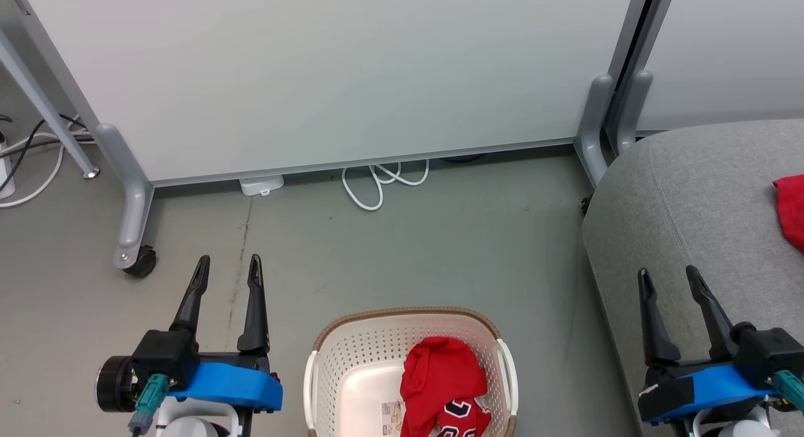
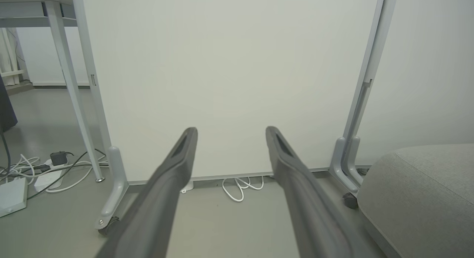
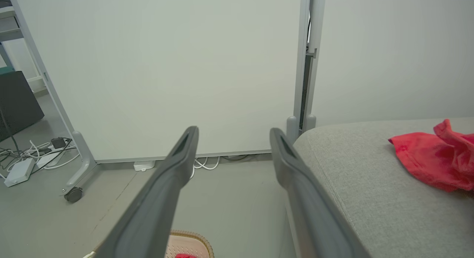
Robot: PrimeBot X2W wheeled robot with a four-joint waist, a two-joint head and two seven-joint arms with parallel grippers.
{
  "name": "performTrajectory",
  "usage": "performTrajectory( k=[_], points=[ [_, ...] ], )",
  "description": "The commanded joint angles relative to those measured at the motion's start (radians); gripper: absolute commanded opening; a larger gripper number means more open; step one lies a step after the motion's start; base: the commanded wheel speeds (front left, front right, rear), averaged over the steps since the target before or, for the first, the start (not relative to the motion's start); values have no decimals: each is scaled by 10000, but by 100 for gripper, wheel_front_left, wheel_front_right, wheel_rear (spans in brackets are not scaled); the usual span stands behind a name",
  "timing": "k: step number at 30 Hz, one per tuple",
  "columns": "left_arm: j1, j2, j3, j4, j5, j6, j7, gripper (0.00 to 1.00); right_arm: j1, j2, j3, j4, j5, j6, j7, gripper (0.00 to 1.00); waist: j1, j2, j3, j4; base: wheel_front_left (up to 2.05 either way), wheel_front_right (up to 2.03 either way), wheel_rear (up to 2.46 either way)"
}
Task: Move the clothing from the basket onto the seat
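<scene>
The cream perforated basket (image 1: 352, 355) with a brown rim sits on the floor at the bottom centre of the head view. A red jersey (image 1: 443, 380) with black-and-white numerals lies crumpled in its right half. Another red garment (image 1: 793, 208) lies on the grey seat (image 1: 691, 192) at the right edge, also seen in the right wrist view as red clothing (image 3: 433, 159). My left gripper (image 1: 228, 262) stands open and empty to the left of the basket. My right gripper (image 1: 667, 275) is open and empty above the seat's left edge.
A white partition panel (image 1: 326, 73) on grey wheeled feet (image 1: 135, 236) stands behind the floor area. White cables (image 1: 377, 179) lie under it, and more cables and a power strip (image 2: 44, 172) sit at the far left. The grey floor lies between basket and panel.
</scene>
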Motion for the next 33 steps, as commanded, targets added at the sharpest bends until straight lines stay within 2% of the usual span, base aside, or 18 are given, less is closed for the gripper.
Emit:
performTrajectory(
  k=[1, 14, 22, 33],
  points=[
    [119, -40, 77, 10, 86, -53, -47, 100, 167, 41, -35, 12, -25, 1, -34, 100, 1, -1, -59, 9, 0, 0, 0],
    [367, -61, 172, -133, 108, -159, -47, 100, 345, 134, -116, -1, 23, 1, -34, 100, 1, -1, -146, 70, 0, 0, 0],
    [-39, -62, -38, 45, 235, -246, -47, 100, 154, 175, -61, -61, 2, 1, -34, 100, 1, -1, 54, -25, 0, 0, 0],
    [-1683, -58, -934, 1465, 314, -422, -48, 100, -707, 94, 96, -322, 37, 1, -34, 100, 1, -1, 1332, -570, 0, 0, 0]
  ],
)
